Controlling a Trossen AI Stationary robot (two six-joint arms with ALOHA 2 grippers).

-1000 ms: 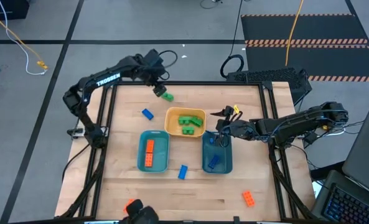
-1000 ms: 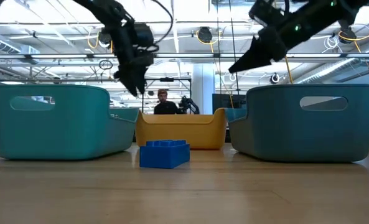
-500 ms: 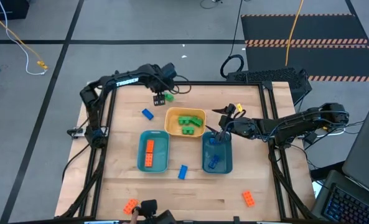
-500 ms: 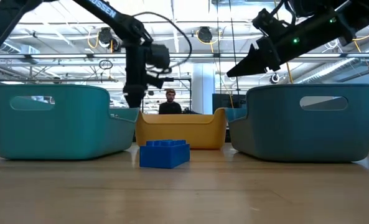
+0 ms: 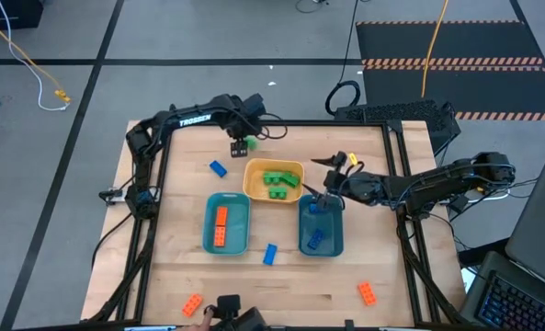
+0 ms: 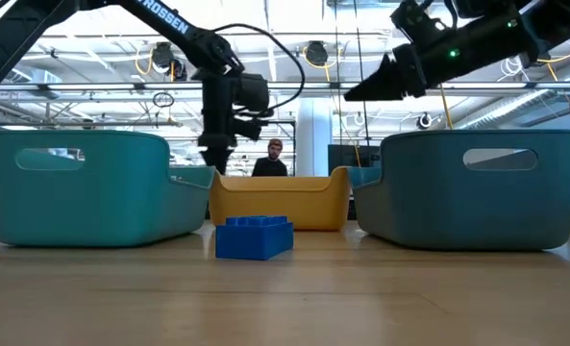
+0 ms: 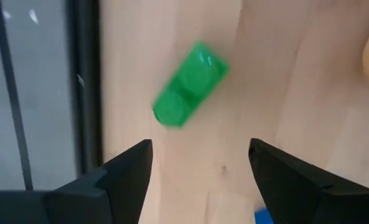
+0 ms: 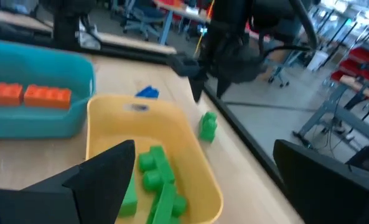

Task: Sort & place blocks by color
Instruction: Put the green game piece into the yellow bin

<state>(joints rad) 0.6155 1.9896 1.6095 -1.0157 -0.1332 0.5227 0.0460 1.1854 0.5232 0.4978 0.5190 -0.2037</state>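
Jaws spread, left arm (image 7: 200, 171) poised over green block (image 7: 190, 92).

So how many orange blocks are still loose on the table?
2: one orange block near the front left corner, another orange block near the front right. The camera mount at the front edge may hide more.

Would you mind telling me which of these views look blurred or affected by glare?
Left wrist view: the green block is smeared by motion. Right wrist view: soft throughout, the room behind blurred. Low view: bright ceiling lights backlight the arms, yet the blue block is crisp. High view: evenly lit, no obvious glare.
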